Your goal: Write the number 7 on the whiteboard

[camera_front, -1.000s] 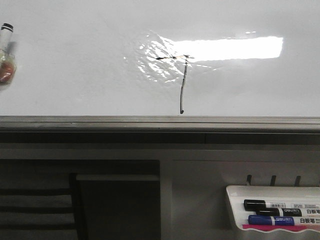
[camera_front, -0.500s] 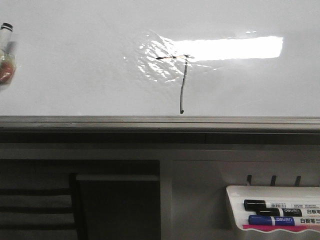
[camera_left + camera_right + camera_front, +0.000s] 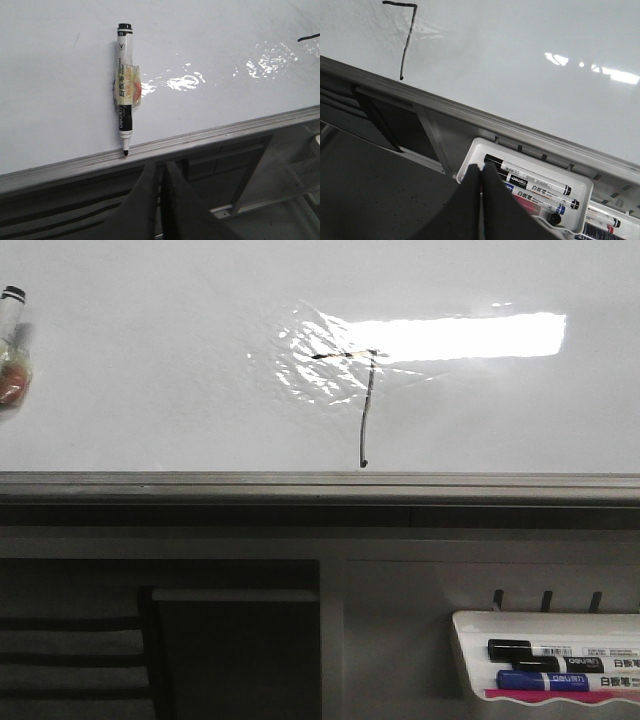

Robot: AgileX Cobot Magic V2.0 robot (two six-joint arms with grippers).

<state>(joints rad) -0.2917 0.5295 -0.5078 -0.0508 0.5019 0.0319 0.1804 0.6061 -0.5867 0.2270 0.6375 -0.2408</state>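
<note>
**Number 7 drawn, nothing moving on the board**

Number 7 (image 3: 362, 405) sits low on the whiteboard (image 3: 150, 370), its wobbly top stroke crossing the wrinkled glare patch and its long stroke ending just above the grey edge rail (image 3: 320, 483). Over the last second nothing has shifted: the strokes are the same and no arm has entered the front view. I judge the writing finished and my arms drawn back.

My left gripper (image 3: 161, 170) hangs below the rail with its fingers pressed together on nothing. Above it and to the left the marker (image 3: 124, 100) lies against the board, uncapped tip touching the rail, far to the left of the 7.

My right gripper (image 3: 481, 172) is likewise closed and empty, below the rail and over the white marker tray (image 3: 580, 192), with the 7 up and away to one side
</note>
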